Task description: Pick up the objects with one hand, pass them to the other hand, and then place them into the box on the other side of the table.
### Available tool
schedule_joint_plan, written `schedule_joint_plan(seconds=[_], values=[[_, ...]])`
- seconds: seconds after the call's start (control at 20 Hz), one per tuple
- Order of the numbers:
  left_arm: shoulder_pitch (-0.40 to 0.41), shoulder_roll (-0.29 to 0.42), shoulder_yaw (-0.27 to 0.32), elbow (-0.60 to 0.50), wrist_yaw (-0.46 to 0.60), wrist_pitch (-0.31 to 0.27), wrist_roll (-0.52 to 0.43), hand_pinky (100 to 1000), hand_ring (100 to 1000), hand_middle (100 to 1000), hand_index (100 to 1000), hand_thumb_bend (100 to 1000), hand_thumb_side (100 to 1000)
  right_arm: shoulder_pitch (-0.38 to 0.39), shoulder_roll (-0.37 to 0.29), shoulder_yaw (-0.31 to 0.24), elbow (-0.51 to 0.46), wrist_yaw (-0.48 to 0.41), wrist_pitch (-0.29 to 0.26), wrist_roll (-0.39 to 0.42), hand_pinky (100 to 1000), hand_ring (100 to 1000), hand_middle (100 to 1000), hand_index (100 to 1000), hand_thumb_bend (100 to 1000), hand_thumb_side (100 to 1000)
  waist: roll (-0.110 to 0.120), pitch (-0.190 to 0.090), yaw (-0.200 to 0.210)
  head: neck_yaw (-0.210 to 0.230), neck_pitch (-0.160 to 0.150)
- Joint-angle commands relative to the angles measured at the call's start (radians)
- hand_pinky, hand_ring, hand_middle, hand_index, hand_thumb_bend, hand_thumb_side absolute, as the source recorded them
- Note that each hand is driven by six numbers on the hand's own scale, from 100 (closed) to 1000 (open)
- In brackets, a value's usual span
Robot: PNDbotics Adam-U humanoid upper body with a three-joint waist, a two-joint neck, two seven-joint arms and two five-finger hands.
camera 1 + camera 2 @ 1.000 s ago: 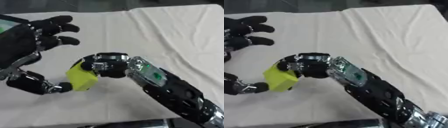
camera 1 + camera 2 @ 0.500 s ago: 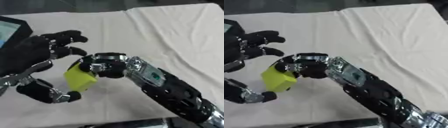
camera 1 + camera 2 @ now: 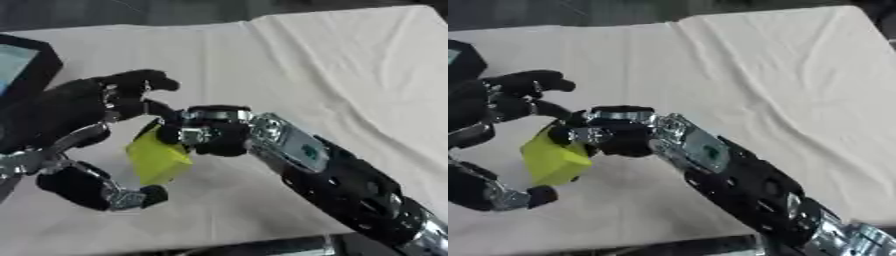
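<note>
Hands meet over the near left part of the bench [image 3: 289, 60], which is covered with a pale cloth. The right hand [image 3: 210, 136] reaches across from the right side, and its fingers are curled round the top of a yellow block [image 3: 157, 157]. The block hangs up in the air, above the cloth and not resting on it.

The left hand [image 3: 74, 107] is cupped around that block. Its fingers arch over the top and its thumb [image 3: 131, 196] sits just under the block's lower corner (whether any of them really touch the yellow sides cannot be told). The fingers look spread and not closed, so the block seems to be held by the right hand alone.

What matters most for the pass is this: the block lies inside the space between the left hand's fingers and thumb, on the left side of the right hand. Its long side tilts, with the top near the right hand and the bottom leaning down to the left. So the left hand probably only needs to close in on it.

A dark-framed screen [image 3: 26, 62] shows at the far left edge of the bench, behind the left hand. That is likely not where the block should end up, and the left hand is the nearer one to it.
</note>
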Motion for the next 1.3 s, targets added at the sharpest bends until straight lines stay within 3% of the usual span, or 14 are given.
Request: schedule_joint_plan(seconds=[0.05,0.7,1.1,1.15,1.3], values=[[-0.006,0.009,0.004,-0.012,-0.02,0.018,0.006,789,1000,914,813,479,518,-0.016,-0.001,-0.008,-0.028,-0.003,0.001,0.0,546,745,464,783,100,594,0.001,-0.02,-0.002,-0.002,-0.002],[0.021,0.007,-0.018,-0.012,-0.116,0.071,0.003,779,1000,897,775,482,504,-0.014,-0.001,-0.009,-0.029,-0.005,0.002,0.001,547,744,464,782,100,597,0.003,-0.019,-0.007,-0.002,-0.002],[0.025,-0.001,-0.028,-0.012,-0.085,0.092,0.042,754,1000,867,653,276,374,-0.011,-0.001,-0.009,-0.028,-0.004,0.001,-0.006,542,741,464,781,100,614,0.003,-0.019,-0.007,-0.009,-0.002],[0.025,-0.001,-0.028,-0.012,-0.082,0.097,0.048,748,1000,856,624,193,320,-0.01,-0.001,-0.01,-0.029,-0.003,0.001,-0.009,542,742,474,784,100,641,0.003,-0.019,-0.007,-0.01,-0.002],[0.025,-0.001,-0.029,-0.012,-0.076,0.113,0.067,744,1000,844,591,100,165,-0.009,-0.001,-0.01,-0.03,-0.002,-0.004,-0.015,547,748,504,798,100,686,0.003,-0.02,-0.007,-0.012,-0.002]])
